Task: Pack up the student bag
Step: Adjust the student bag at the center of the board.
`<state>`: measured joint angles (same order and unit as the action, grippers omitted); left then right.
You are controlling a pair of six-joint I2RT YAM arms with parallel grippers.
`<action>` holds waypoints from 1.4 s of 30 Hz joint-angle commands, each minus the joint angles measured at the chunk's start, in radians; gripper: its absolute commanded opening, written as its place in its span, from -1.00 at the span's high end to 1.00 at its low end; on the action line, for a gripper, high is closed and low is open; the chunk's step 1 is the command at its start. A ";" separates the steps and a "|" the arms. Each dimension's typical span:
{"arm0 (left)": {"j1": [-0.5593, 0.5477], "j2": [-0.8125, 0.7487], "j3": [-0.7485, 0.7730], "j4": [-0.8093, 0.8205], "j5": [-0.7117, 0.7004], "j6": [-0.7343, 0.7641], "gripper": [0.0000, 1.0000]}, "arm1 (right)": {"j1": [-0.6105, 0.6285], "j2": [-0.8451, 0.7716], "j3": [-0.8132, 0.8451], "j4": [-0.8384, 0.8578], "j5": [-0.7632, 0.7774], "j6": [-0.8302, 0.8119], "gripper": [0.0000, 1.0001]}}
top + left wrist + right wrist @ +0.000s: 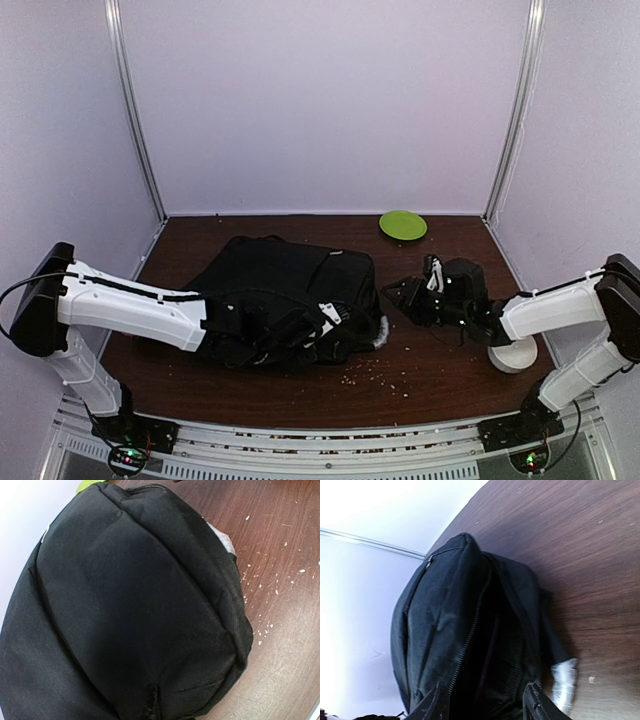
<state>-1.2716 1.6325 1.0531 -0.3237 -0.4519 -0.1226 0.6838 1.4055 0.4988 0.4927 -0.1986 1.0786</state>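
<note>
- table [450, 370]: carries everything; student bag [290, 280] lies flat on it left of centre, mouth end facing the right arm, probably so that arm can load it
- left claw [300, 325]: sits on the bag's near edge, looks like it's pinning or lifting fabric to keep the mouth open; black on black, can't tell how far open or whether it grips
- right claw [405, 292]: just off the mouth end, jaws spread, holding nothing
- green plate [403, 224]: at the far edge, well apart from the bag
- silvery rim [562, 680]: pokes out at the mouth
- crumbs [265, 630]: scattered beside the bag
- right wrist view shows the unzipped gap; top view hides it; left wrist view shows only closed fabric and a dark fingertip
</note>
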 commanded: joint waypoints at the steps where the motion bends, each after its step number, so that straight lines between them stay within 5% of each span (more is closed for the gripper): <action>1: 0.008 -0.023 -0.022 -0.028 -0.033 -0.030 1.00 | -0.004 0.079 0.027 0.244 -0.109 0.090 -0.02; 6: 0.008 -0.019 -0.025 -0.023 -0.037 -0.029 1.00 | 0.010 0.147 0.041 0.318 -0.169 0.125 -0.01; 12: 0.008 -0.017 -0.019 -0.022 -0.048 -0.022 1.00 | 0.028 0.170 0.009 0.337 -0.153 0.176 0.55; 22: 0.008 -0.034 -0.012 -0.023 -0.068 -0.025 1.00 | 0.041 0.171 -0.089 0.348 -0.127 0.192 0.97; 29: 0.009 -0.046 -0.022 -0.020 -0.074 -0.037 1.00 | 0.036 0.185 -0.164 0.323 -0.060 0.201 0.72; 37: 0.009 -0.047 -0.025 -0.022 -0.052 -0.040 1.00 | 0.043 0.152 -0.216 0.502 -0.061 0.187 0.53; 42: 0.009 -0.028 0.007 -0.024 0.009 -0.031 1.00 | 0.141 -0.027 -0.188 0.289 0.000 -0.039 0.45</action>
<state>-1.2732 1.6146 1.0412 -0.3271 -0.4561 -0.1417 0.7460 1.5146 0.2855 0.8810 -0.2653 1.2266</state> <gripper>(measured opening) 0.053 0.271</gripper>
